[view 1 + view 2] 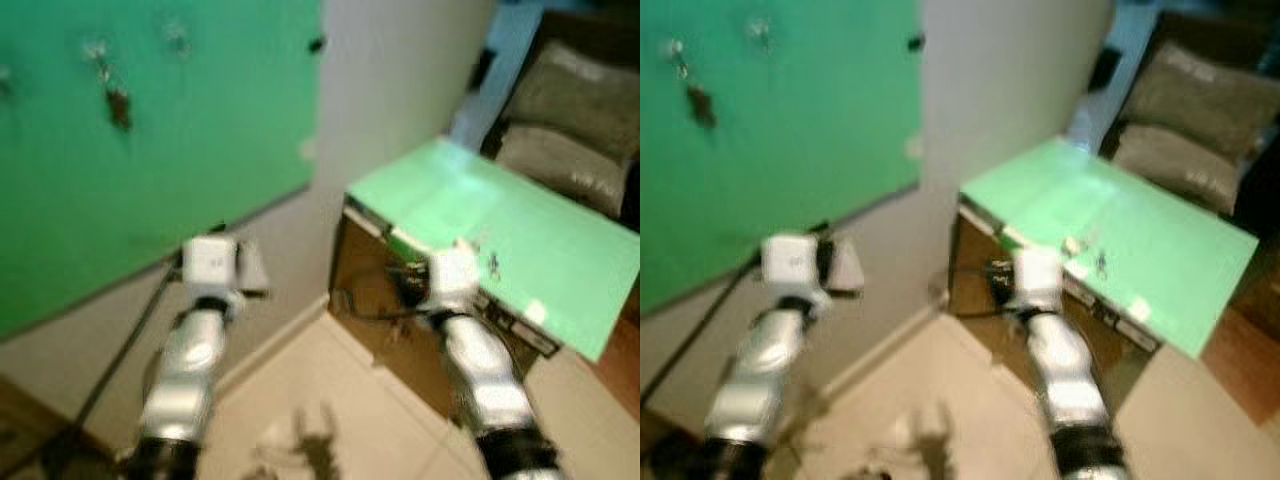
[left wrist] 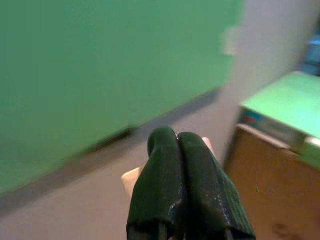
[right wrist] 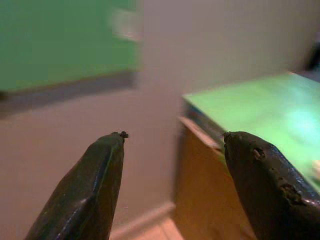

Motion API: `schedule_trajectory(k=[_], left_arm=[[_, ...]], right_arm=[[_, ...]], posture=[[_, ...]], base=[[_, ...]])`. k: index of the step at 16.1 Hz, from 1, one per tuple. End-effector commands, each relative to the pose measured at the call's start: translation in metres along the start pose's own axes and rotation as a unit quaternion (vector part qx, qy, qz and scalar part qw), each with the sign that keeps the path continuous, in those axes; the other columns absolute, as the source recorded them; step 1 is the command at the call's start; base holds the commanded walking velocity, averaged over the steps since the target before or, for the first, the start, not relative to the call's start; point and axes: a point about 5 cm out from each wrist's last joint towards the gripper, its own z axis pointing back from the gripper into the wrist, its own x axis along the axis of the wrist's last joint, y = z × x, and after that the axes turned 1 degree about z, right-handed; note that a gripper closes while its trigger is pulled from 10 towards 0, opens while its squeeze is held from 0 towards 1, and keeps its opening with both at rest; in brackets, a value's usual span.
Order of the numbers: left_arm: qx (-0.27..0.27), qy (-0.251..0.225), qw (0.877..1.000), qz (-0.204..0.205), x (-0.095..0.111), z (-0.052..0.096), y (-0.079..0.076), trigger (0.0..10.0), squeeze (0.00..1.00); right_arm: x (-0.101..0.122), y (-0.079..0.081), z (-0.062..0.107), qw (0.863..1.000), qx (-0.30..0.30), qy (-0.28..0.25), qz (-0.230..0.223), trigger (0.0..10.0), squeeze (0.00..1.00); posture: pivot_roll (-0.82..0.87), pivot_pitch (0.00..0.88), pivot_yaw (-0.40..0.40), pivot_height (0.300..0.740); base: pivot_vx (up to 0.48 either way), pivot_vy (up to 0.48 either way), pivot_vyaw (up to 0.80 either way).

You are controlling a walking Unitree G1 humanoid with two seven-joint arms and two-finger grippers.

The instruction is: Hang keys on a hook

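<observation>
Wall corner [image 1: 330, 150] separates green panel [image 1: 150, 150] from green table [image 1: 540, 250]

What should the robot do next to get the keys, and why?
Probably reach the right gripper to the right over the green table toward the small keys. Its fingers are open with nothing between them, the keys lie on the table to the right of it, and the left gripper is shut.

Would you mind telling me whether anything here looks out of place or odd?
Nothing is clearly spilled or broken, though the head views are blurred. Small items lie loose on the green table, and something dark already hangs on the green wall panel. Left tool shut, right tool open.
</observation>
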Motion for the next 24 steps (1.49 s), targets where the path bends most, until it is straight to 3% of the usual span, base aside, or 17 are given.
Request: schedule_trajectory(k=[1, 9, 14, 16, 17, 18, 22, 24], left_arm=[[-0.008, -0.014, 1.0, -0.005, 0.004, -0.001, -0.008, 10.0, 0.0], [-0.014, -0.028, 1.0, -0.007, 0.015, -0.011, -0.009, 10.0, 0.0], [-0.048, -0.057, 0.996, -0.056, 0.044, -0.028, -0.008, 10.0, 0.0], [-0.128, -0.047, 0.99, 0.048, 0.069, -0.043, -0.011, 10.0, 0.0], [-0.186, -0.043, 0.974, 0.126, 0.078, -0.043, -0.017, 10.0, 0.0], [-0.283, -0.041, 0.934, 0.213, 0.092, -0.038, -0.025, 10.0, 0.0], [-0.44, -0.063, 0.882, 0.156, 0.107, -0.021, -0.01, 10.0, 0.0], [-0.511, -0.086, 0.829, 0.209, 0.129, -0.008, 0.0, 10.0, 0.0]], right_arm=[[0.002, -0.009, 0.001, 1.0, -0.005, -0.002, 0.013, 10.0, 0.27], [0.005, -0.005, -0.005, 1.0, 0.012, -0.006, 0.019, 10.0, 0.29], [0.007, 0.003, -0.008, 0.999, 0.034, -0.009, 0.029, 10.0, 0.3], [0.007, 0.006, -0.01, 0.999, 0.028, -0.01, 0.015, 10.0, 0.23], [0.007, 0.007, -0.01, 1.0, 0.027, -0.01, 0.012, 10.0, 0.22], [0.006, 0.008, -0.01, 1.0, 0.027, -0.01, 0.007, 10.0, 0.22], [0.004, 0.007, -0.007, 1.0, 0.027, -0.009, 0.004, 10.0, 0.22], [0.004, 0.008, -0.006, 1.0, 0.028, -0.009, 0.002, 10.0, 0.23]], posture=[[0.09, 0.0, -0.053, 0.74], [0.1, 0.0, -0.06, 0.74], [0.1, 0.0, -0.057, 0.74], [0.1, 0.0, -0.05, 0.74], [0.1, 0.0, -0.046, 0.74], [0.1, 0.0, -0.04, 0.74], [0.09, 0.0, -0.029, 0.74], [0.08, 0.0, -0.017, 0.74]], base=[[0.0, 0.0, 0.66], [0.0, 0.0, 0.65], [0.0, 0.0, 0.64], [0.0, 0.0, 0.0], [0.0, 0.0, 0.0], [0.0, 0.0, 0.0], [0.0, 0.0, 0.0], [0.0, 0.0, 0.0]])
